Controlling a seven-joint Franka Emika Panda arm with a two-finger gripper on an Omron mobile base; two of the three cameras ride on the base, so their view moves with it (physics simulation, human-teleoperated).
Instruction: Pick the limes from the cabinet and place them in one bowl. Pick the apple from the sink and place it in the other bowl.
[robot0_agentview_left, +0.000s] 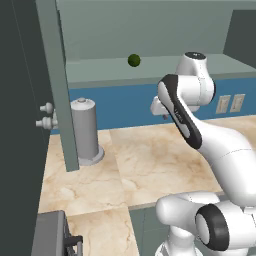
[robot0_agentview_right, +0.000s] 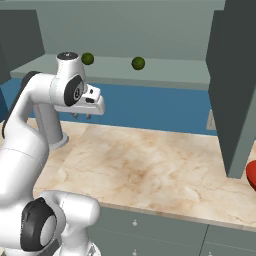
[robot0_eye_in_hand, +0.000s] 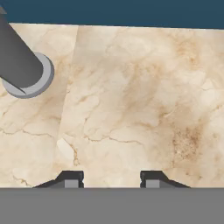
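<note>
Marbled beige stone with brown veining makes up the bench (robot0_agentview_right: 150, 170), a broad slab with a seam running across it and grey-green drawer fronts with small pale knobs under its front edge. Behind it runs a deep blue backsplash (robot0_agentview_right: 150, 110), carrying two pale wall sockets (robot0_agentview_left: 230, 103) at the far end. Above the blue band sits the grey-green wall cabinet (robot0_agentview_right: 165, 72), its flat slab doors swung open at both sides, showing a pale green inner shelf. On that shelf rest the two small dark green limes (robot0_agentview_right: 138, 63), well apart from each other; the second one (robot0_agentview_right: 87, 58) lies just beside the arm's upper joint in the right base view. A tall grey cylinder on a round foot (robot0_agentview_left: 85, 131) stands on the bench near the left door. At the right edge of the right base view, a sliver of the glossy red bowl (robot0_agentview_right: 251, 174) shows on the bench. The white arm's hand (robot0_eye_in_hand: 111, 179) hangs over bare stone, fingers (robot0_eye_in_hand: 72, 178) spread apart, holding nothing.
</note>
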